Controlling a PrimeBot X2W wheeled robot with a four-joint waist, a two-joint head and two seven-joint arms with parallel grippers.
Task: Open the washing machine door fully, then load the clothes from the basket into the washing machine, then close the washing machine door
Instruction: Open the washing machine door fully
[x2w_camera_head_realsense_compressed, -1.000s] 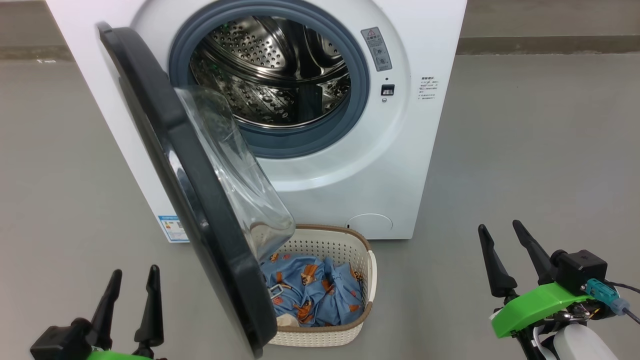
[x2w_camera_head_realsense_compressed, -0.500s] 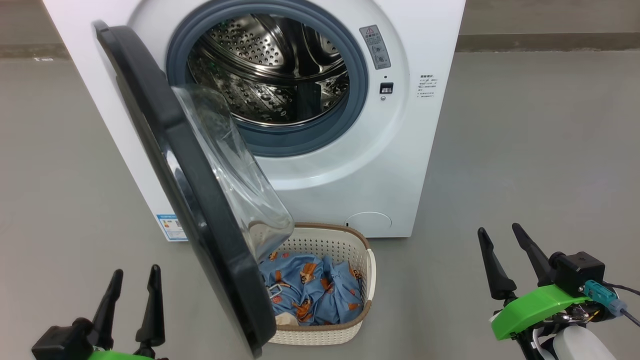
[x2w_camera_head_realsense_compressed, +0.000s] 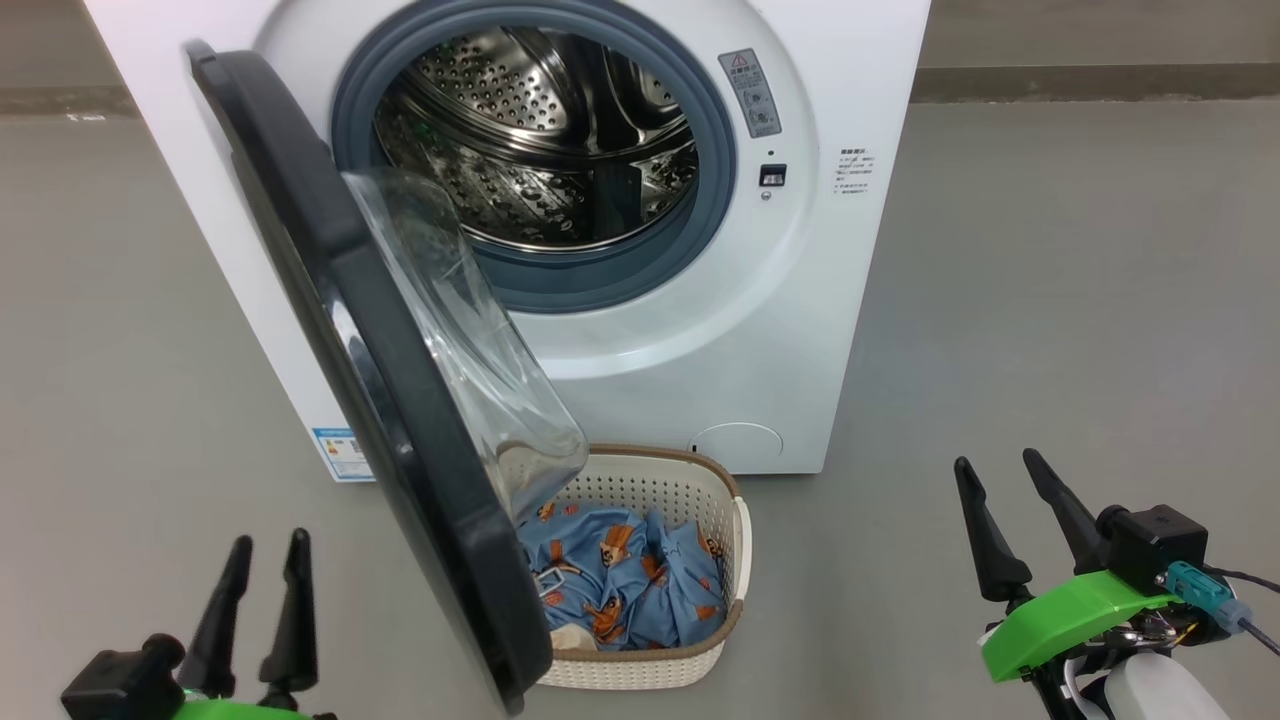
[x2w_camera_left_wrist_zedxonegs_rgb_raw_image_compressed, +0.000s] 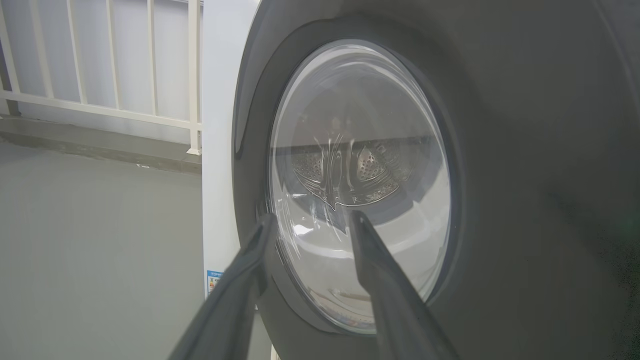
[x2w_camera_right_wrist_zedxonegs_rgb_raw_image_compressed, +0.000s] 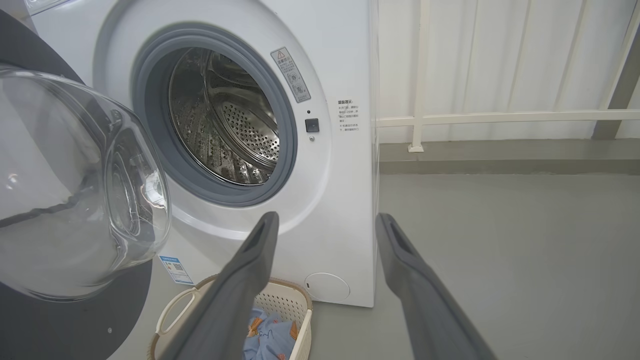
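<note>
Step one was unfinished: glossy black round washing machine door (x2w_camera_head_realsense_compressed: 390, 400) with bulging glass stood half-swung, left of big white front-loading washing machine (x2w_camera_head_realsense_compressed: 700, 330). Left gripper (x2w_camera_head_realsense_compressed: 270, 537) and right gripper (x2w_camera_head_realsense_compressed: 996, 458) both gaped empty at near corners. Next move needed left pushing door wider. Light blue bear-print clothes (x2w_camera_head_realsense_compressed: 620, 580) lay in cream perforated basket (x2w_camera_head_realsense_compressed: 640, 490) at machine's foot. Bare grey floor (x2w_camera_head_realsense_compressed: 1050, 300), white railing (x2w_camera_right_wrist_zedxonegs_rgb_raw_image_compressed: 500, 117) far
</note>
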